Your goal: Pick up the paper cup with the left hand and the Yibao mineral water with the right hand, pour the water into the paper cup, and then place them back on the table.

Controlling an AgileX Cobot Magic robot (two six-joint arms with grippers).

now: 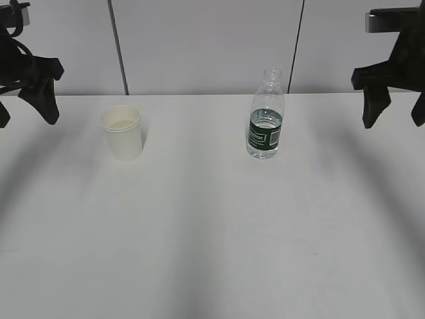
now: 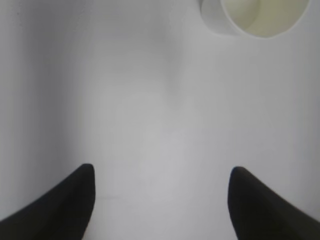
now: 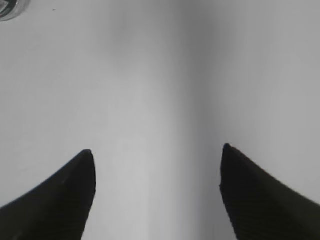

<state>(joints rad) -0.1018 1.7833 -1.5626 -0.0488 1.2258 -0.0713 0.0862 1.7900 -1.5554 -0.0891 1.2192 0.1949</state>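
Note:
The white paper cup (image 1: 122,132) stands upright on the white table (image 1: 199,226) at the left; its rim shows at the top of the left wrist view (image 2: 255,17). The Yibao bottle (image 1: 266,119), clear with a green label and no cap, stands upright right of centre; a sliver of it shows in the right wrist view (image 3: 10,7). My left gripper (image 1: 23,109) hangs open and empty above the table's far left (image 2: 160,172). My right gripper (image 1: 395,109) hangs open and empty at the far right (image 3: 157,152). Both are well apart from the objects.
Grey wall panels (image 1: 206,46) with dark seams stand behind the table's back edge. Soft arm shadows lie across the tabletop.

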